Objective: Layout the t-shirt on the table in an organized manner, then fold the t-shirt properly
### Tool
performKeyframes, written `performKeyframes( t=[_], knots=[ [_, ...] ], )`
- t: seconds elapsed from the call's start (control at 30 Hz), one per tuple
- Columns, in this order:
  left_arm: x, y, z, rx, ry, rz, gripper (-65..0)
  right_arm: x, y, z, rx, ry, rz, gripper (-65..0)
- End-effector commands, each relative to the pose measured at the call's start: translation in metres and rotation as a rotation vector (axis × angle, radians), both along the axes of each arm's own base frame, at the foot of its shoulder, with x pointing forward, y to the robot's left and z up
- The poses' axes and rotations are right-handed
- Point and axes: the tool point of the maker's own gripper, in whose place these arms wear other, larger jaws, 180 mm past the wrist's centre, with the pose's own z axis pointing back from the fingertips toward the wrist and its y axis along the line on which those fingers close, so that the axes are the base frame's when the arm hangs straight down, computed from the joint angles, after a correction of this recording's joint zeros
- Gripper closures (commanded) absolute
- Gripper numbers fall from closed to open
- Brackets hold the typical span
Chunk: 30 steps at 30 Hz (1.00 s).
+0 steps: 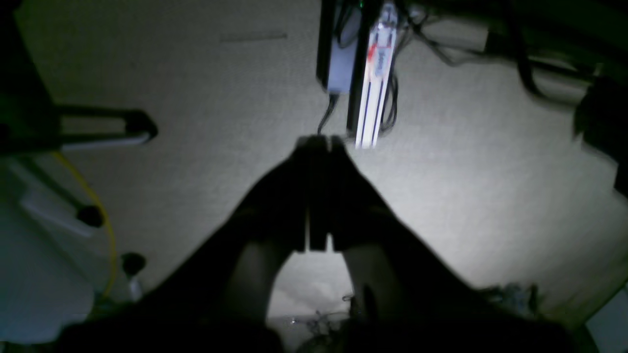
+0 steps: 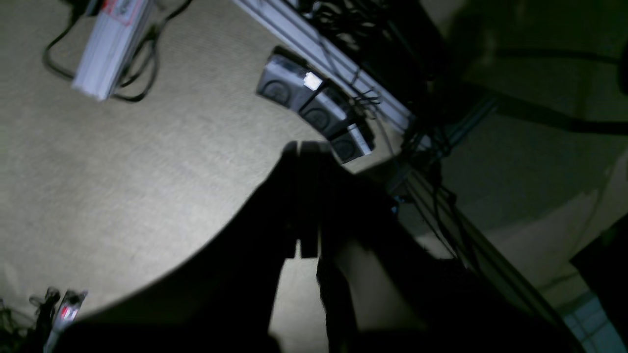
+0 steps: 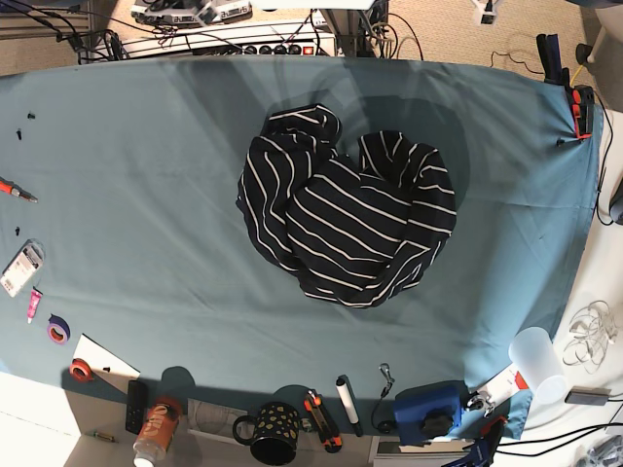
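From overhead we looked straight down on the counter (image 3: 146, 146); both wrist cameras faced the carpeted floor (image 1: 196, 122).

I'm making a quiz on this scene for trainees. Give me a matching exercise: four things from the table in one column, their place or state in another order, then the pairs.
Things:
1. t-shirt
2. mug
3. tape roll
4. left gripper

Place or state:
A. near edge of the table, dark with pale dots
B. shut, holding nothing
C. crumpled in a heap mid-table
D. near corner on the base view's left, orange

Pairs: 1-C, 2-A, 3-D, 4-B
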Motion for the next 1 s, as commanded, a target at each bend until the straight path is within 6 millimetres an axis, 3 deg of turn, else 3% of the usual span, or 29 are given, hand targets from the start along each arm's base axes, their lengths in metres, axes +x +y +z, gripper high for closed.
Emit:
performKeyframes(
  t=[0.0,0.17,0.3,0.47,0.77,0.97],
  knots=[
    [-0.008,0.0,0.008,-0.001,0.02,-0.017,0.0,-0.003,-0.003,0.008,-0.007,0.005,0.013,0.0],
    [-0.01,-0.007,0.043,-0.007,0.036,-0.071,0.0,-0.01,0.006,0.034,0.009,0.012,0.001,0.0],
    [0.001,-0.001,0.074,0.019,-0.021,-0.084,0.0,0.004,0.003,0.061,0.017,-0.047,-0.047,0.0],
    [0.022,0.014,0.115,0.031,-0.099,-0.015,0.0,0.039,-0.005,0.105,0.056,-0.159,-0.144,0.0],
    [0.084,0.046,0.175,0.057,-0.319,0.094,0.0,0.123,0.01,0.191,0.172,-0.447,-0.115,0.0],
    [0.134,0.049,0.192,0.062,-0.512,0.104,0.0,0.155,0.003,0.205,0.159,-0.556,-0.111,0.0]
  ],
)
